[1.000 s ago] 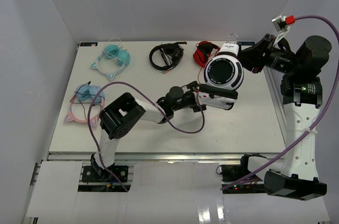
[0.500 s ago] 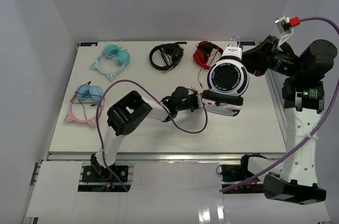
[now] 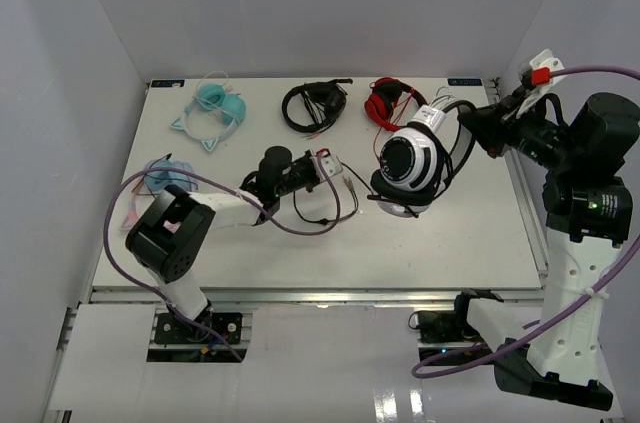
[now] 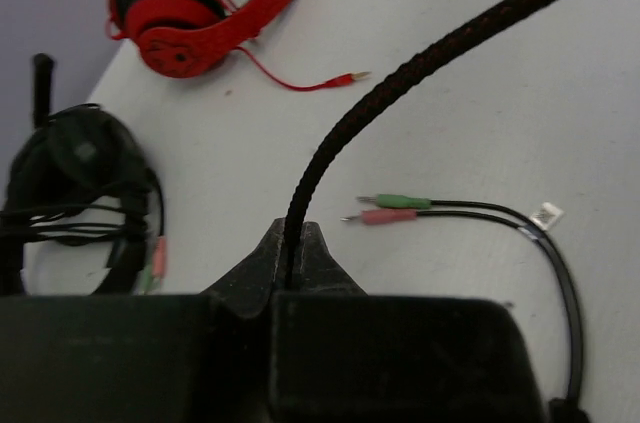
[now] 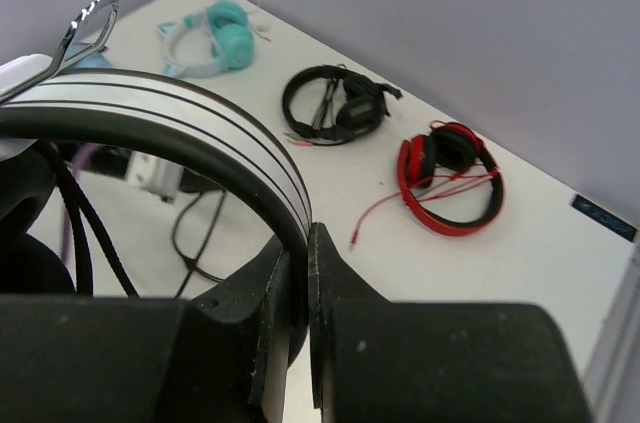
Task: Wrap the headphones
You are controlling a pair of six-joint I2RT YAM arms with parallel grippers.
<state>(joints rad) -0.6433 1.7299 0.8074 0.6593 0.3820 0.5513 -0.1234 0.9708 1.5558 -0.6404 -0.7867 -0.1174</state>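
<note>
R gripper (image 5: pixel 303 268) clamped on headphones (image 3: pixel 410 158) band (image 5: pixel 200 133): stiff, safe hold. L gripper (image 4: pixel 293 261) pinches cable (image 4: pixel 430 58): thin, floppy, prob slips; keep taut w/ light pull.

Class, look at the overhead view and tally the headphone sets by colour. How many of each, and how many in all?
White and black headphones: 1
Red headphones: 1
Black headphones: 1
Teal headphones: 1
Pale blue headphones, partly hidden: 1
Total: 5
</note>
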